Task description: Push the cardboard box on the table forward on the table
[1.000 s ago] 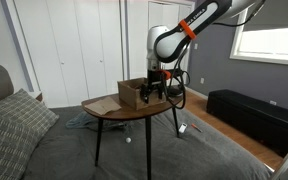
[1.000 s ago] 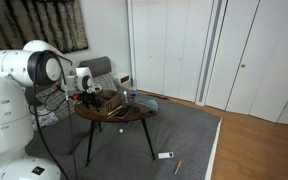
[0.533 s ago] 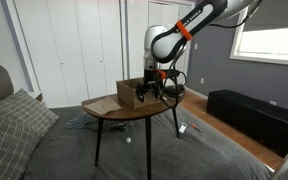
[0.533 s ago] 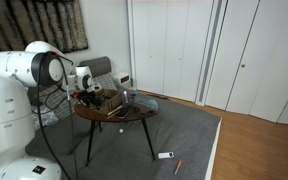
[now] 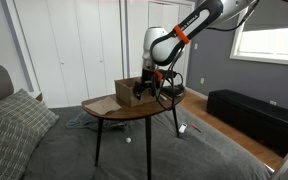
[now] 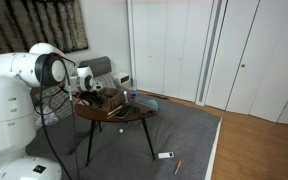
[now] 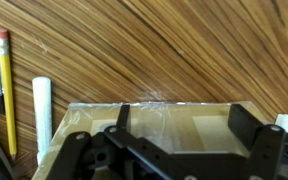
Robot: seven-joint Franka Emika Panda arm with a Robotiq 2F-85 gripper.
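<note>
The brown cardboard box stands on the round dark-wood table, toward its far side. In an exterior view the box sits at the table edge nearest the robot. My gripper is against the box's right side, low at the box's height. In the wrist view the gripper is open. Its two black fingers are spread wide in front of the box's side wall, and nothing is between them. Wooden tabletop lies beyond the box.
A yellow pencil and a white stick lie on the table left of the box. A black low bench stands to the right, a grey couch with a cushion to the left. Small items lie on the carpet.
The gripper and the box have both shifted a little to the left across the table in an exterior view. The gripper has stayed open.
</note>
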